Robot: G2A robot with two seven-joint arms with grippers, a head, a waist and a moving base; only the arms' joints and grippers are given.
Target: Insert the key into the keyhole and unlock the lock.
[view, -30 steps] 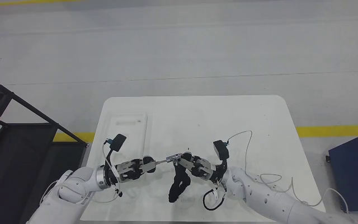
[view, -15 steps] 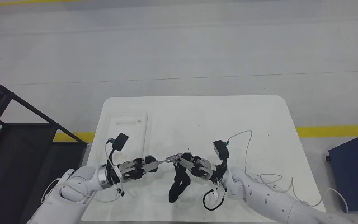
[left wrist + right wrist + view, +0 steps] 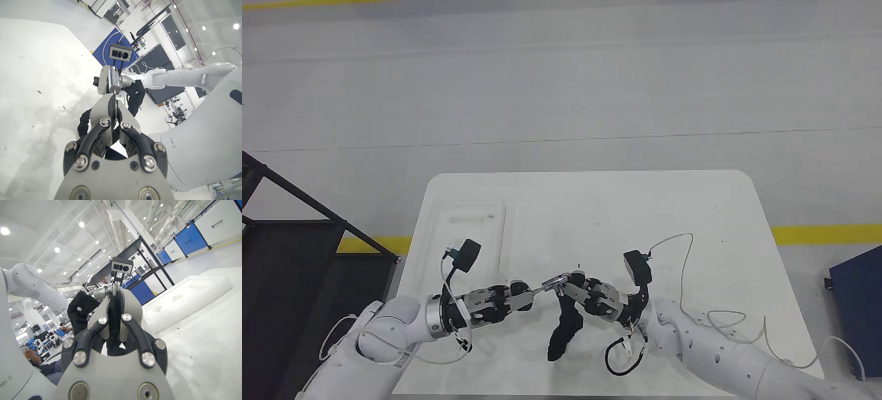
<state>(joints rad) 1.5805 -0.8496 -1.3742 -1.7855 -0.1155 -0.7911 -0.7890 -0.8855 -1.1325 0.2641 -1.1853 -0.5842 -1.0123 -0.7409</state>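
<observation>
Your left gripper [image 3: 110, 103] is clamping the key [image 3: 113, 113], its tip sitting at the keyhole [image 3: 115, 88]; your right gripper [image 3: 114, 295] is pinching the lock [image 3: 113, 79] over the table's [image 3: 692, 220] near side.

One table [image 3: 692, 220] carries one foam tray [image 3: 474, 225] on its left side. Over its near part are one key [image 3: 114, 106], one lock [image 3: 113, 79] and one black fabric piece [image 3: 135, 94]. Two grippers: one left gripper [image 3: 522, 293], one right gripper [image 3: 572, 290].
</observation>
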